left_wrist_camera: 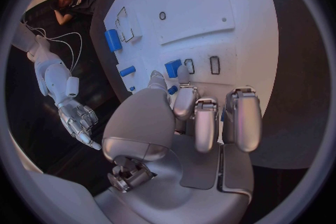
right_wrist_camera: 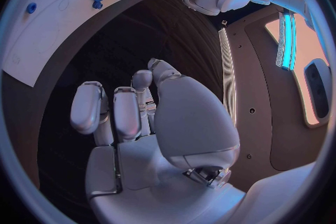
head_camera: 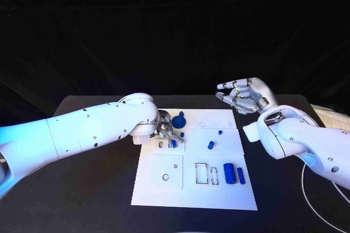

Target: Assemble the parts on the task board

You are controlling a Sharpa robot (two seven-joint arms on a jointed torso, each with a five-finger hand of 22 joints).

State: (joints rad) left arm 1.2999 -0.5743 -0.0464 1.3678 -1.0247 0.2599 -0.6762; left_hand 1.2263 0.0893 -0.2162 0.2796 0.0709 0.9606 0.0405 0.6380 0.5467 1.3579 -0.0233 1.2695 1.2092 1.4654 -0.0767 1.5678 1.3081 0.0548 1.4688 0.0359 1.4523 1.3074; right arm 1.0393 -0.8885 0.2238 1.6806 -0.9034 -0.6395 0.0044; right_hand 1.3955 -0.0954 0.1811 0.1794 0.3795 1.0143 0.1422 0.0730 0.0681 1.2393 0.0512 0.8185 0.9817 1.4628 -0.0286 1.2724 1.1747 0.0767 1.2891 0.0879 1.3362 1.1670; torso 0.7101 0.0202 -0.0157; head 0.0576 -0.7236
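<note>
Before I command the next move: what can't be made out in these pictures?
- Left hand, head view: its fingers show beyond the wrist, but a grip on the small blue part can't be confirmed; in the left wrist view the fingertips overlap it.
- Task board, right wrist view: cut off by the circle's rim.
- Blue gear: teeth too small.
</note>
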